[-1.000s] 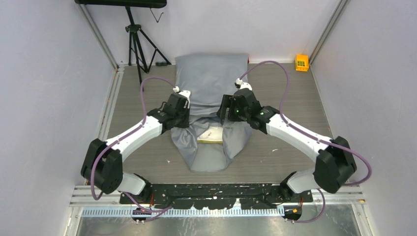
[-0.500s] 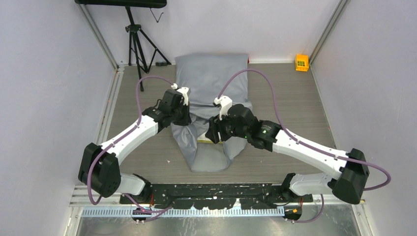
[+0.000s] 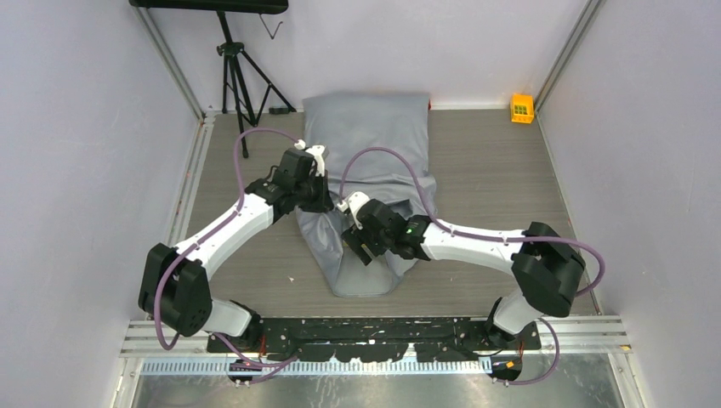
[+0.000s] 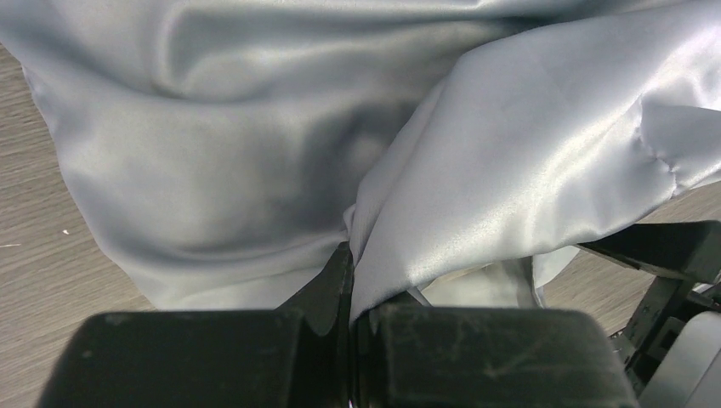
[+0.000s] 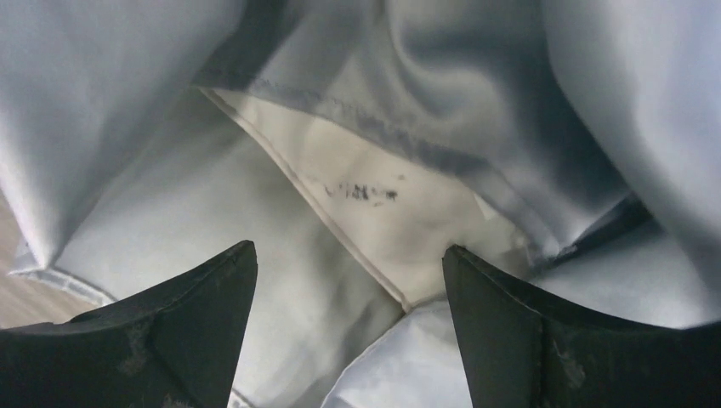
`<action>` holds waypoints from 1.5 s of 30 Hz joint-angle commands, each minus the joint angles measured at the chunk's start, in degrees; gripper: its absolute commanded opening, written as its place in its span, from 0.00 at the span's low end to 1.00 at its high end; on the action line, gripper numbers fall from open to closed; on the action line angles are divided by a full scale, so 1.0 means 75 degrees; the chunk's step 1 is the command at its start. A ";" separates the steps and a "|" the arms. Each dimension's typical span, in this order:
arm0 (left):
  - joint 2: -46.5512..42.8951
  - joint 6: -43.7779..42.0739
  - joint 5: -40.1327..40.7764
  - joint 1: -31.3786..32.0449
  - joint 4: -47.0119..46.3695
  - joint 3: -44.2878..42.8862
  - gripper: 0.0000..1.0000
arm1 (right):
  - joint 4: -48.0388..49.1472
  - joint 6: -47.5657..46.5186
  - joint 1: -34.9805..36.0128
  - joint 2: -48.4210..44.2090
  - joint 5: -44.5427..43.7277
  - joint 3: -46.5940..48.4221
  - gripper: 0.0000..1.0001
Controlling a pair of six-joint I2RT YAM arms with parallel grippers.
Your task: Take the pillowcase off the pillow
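Left fingers (image 4: pixel 336 285) are pinching the wrinkled grey-blue fabric pillowcase (image 4: pixel 212 170).
Right fingers (image 5: pixel 204 297) are hovering spread over the white fabric pillow (image 5: pixel 366 195) corner showing at the pillowcase opening.

My left arm reaches forward and inward with the elbow bent. Its gripper (image 3: pixel 321 197) is pinched tight, a fold of pillowcase (image 4: pixel 510 153) caught between the fingers (image 4: pixel 327 285). My right arm folds across toward the middle, forearm nearly level and wrist tipped down. Its gripper (image 5: pixel 349 255) is spread wide, near the left claw, to its right and closer to the bases.
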State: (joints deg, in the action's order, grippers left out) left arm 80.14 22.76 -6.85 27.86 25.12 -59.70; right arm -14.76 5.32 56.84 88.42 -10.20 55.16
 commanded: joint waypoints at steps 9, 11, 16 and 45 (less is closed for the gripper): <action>-0.0060 0.0321 -0.0608 -0.0292 -0.0104 -0.0168 0.00 | 0.0238 -0.1988 0.0235 0.0476 -0.1182 0.1163 0.85; -0.0101 0.0358 -0.0722 -0.0358 -0.0129 -0.0144 0.00 | 0.0158 -0.2122 0.0226 0.0683 -0.1321 0.1238 0.85; -0.0262 0.0384 -0.0714 -0.0414 -0.0165 -0.0016 0.00 | 0.0103 -0.2276 0.0203 0.1321 -0.1152 0.1210 0.85; -0.0362 0.1531 -0.2638 -0.2296 -0.1009 0.0721 0.00 | -0.0202 0.0584 -0.0350 -0.4439 -0.1358 -0.0235 0.00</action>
State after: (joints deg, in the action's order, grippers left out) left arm 76.55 32.77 -22.83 11.73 21.32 -55.37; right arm -19.03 3.05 57.12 62.63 -16.86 51.42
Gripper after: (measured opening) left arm 0.010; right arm 0.094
